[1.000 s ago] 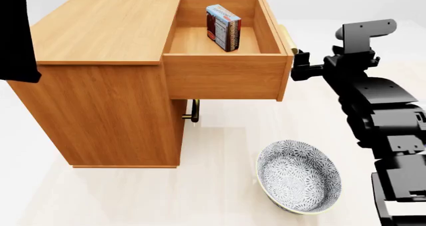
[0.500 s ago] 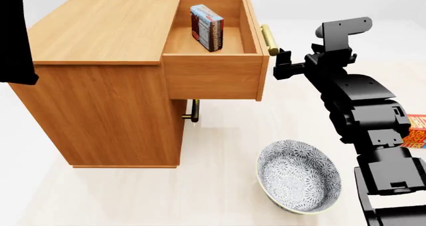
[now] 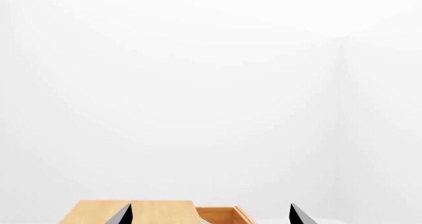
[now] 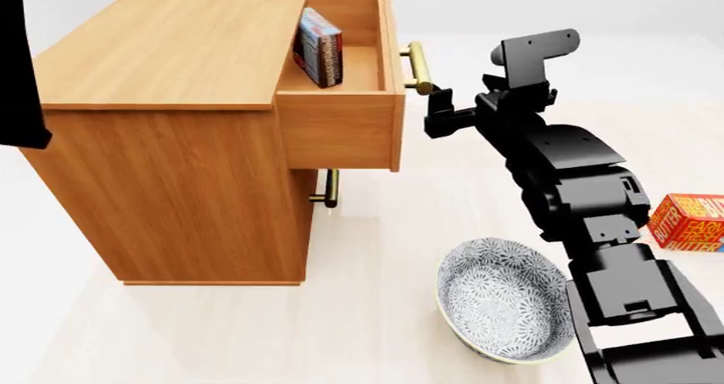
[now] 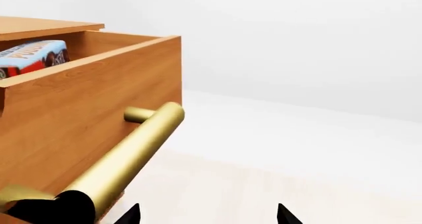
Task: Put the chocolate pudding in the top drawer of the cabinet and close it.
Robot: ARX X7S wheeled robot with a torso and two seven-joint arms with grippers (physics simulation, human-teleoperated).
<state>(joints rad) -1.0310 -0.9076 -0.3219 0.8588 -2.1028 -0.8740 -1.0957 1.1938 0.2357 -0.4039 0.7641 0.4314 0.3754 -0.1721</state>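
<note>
Since the earlier frames the top drawer (image 4: 339,125) has slid further into the cabinet (image 4: 169,104), and the right gripper (image 4: 439,113) has moved left with it. About a third of the drawer is now out. Its front faces right, and the gripper is against the near end of the brass handle (image 4: 416,67); its jaws are wide open.

Inside the drawer the pudding (image 4: 318,47) stands upright on its edge, close to the cabinet top, partly under it. On the floor, a patterned bowl (image 4: 506,310) holds nothing and a butter box (image 4: 690,223) lies at the right. In the left wrist view the left gripper (image 3: 209,215) is wide open, high above the cabinet.
</note>
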